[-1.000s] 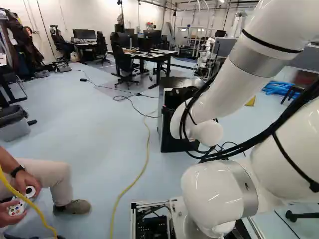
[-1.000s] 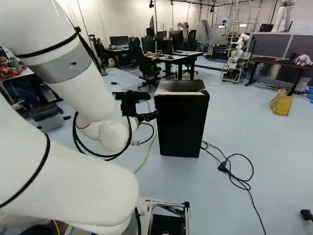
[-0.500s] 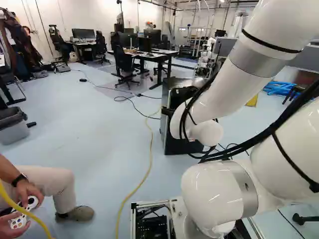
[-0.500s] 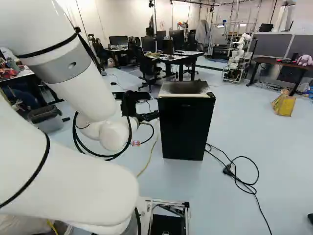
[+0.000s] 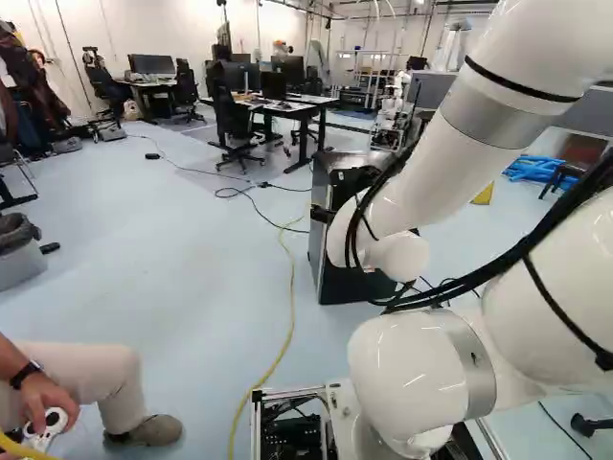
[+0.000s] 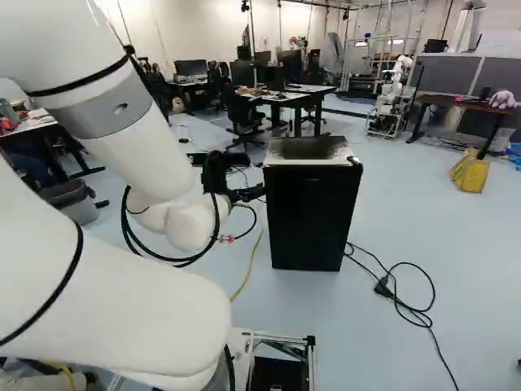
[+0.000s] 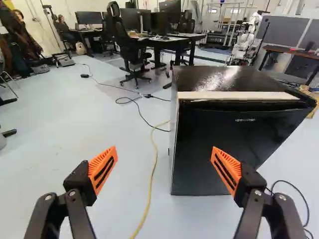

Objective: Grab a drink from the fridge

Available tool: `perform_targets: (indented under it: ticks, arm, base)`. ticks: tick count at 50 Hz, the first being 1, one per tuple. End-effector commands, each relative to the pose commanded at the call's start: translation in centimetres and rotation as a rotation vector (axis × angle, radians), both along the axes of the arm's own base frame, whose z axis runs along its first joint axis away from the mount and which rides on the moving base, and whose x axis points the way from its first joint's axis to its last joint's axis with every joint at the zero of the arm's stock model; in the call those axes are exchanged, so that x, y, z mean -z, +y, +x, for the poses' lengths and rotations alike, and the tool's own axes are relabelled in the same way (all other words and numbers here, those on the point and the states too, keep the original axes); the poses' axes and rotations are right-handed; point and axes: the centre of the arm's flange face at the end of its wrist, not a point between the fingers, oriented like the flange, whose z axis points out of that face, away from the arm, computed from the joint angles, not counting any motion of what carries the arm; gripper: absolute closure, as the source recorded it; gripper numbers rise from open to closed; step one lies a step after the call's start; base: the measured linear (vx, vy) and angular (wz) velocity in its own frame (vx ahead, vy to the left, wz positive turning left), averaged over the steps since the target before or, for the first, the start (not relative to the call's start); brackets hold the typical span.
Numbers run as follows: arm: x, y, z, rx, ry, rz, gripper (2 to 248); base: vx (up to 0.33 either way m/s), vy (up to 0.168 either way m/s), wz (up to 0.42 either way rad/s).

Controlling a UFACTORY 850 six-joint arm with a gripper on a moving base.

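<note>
Pale blue floor (image 7: 60, 119) carries the closed black fridge (image 7: 214, 122), near and ahead of my fingers (image 7: 164, 152), which I find wide apart and empty. No drink is visible; I judge opening and retrieval both outstanding.

Fridge (image 6: 313, 216) and cables (image 6: 383, 287) on floor (image 6: 480, 269)
</note>
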Motion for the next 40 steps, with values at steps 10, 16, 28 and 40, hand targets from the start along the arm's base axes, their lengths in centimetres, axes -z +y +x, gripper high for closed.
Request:
perform_targets:
  ticks: [10,16,28,40]
  arm:
    - [0.0,0.0,0.0,0.0,0.0,0.0,3]
    - [0.0,0.0,0.0,0.0,0.0,0.0,3]
    - [0.0,0.0,0.0,0.0,0.0,0.0,3]
    - [0.0,0.01,0.0,-0.001,0.0,0.0,3]
  base:
    - [0.104,0.029,-0.095]
    - [0.102,0.041,-0.017]
    - [0.043,0.012,-0.003]
    - [-0.004,0.0,0.002]
